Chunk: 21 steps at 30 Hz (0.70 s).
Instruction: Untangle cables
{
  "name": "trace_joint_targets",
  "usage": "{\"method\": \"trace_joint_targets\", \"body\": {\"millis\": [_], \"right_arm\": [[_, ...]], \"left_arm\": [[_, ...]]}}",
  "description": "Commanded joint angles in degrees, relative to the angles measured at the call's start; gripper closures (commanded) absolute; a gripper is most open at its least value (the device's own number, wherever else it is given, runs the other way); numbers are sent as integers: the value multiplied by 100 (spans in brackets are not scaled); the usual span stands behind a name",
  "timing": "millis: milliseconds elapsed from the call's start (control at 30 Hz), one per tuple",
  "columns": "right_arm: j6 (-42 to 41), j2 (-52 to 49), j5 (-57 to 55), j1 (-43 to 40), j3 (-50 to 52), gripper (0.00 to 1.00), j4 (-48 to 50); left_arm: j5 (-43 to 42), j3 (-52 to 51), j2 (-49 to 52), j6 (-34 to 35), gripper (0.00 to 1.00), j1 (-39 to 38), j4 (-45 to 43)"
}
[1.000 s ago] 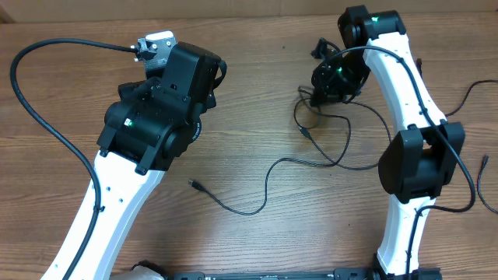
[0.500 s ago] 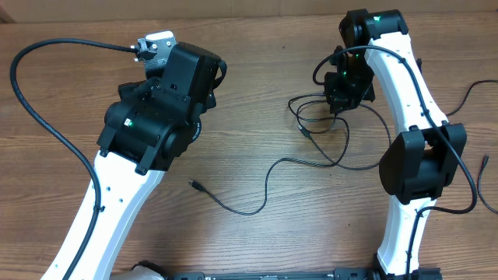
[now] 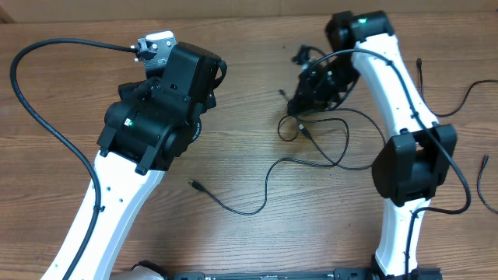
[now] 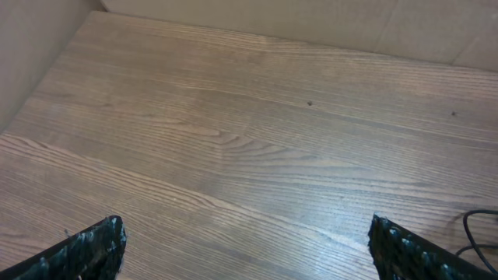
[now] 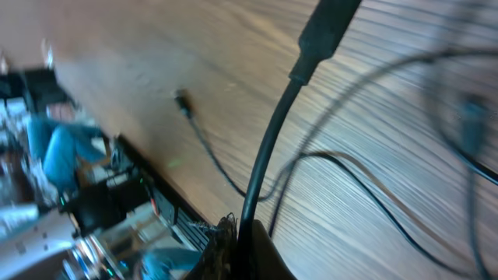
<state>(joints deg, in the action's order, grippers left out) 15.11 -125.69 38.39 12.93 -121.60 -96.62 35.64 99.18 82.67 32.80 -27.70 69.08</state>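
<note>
Several thin black cables (image 3: 307, 132) lie looped and crossed on the wooden table, right of centre. One long cord trails left to a small plug (image 3: 194, 185). My right gripper (image 3: 315, 82) hangs over the tangle, shut on one cable. In the right wrist view that cable (image 5: 272, 132) rises from between the closed fingers of the gripper (image 5: 247, 245) to a black plug (image 5: 327, 31). My left gripper (image 4: 245, 229) is wide open over bare wood with nothing between its fingers. In the overhead view the arm's black body hides it.
A thick black arm cable (image 3: 23, 101) curves along the left side of the table. More thin cords (image 3: 467, 97) lie at the far right edge. A bit of cable (image 4: 476, 227) shows at the lower right of the left wrist view.
My right gripper has moved left and toward the front with the cable in it, dragging the loops leftward. The left arm has not moved.
</note>
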Motion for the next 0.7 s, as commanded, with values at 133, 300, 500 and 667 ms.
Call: {"method": "trace_joint_targets", "body": {"millis": [133, 300, 500, 667], "right_arm": [[914, 162, 238, 826, -179, 65, 313], [673, 162, -431, 1152, -179, 0, 535], [-313, 162, -1615, 1158, -179, 0, 710], [-1272, 162, -2881, 1029, -179, 0, 719]], "left_arm": [[48, 109, 48, -68, 1, 31, 2], [48, 109, 48, -68, 0, 31, 2], [48, 109, 46, -68, 0, 31, 2], [48, 109, 46, -68, 0, 31, 4]]}}
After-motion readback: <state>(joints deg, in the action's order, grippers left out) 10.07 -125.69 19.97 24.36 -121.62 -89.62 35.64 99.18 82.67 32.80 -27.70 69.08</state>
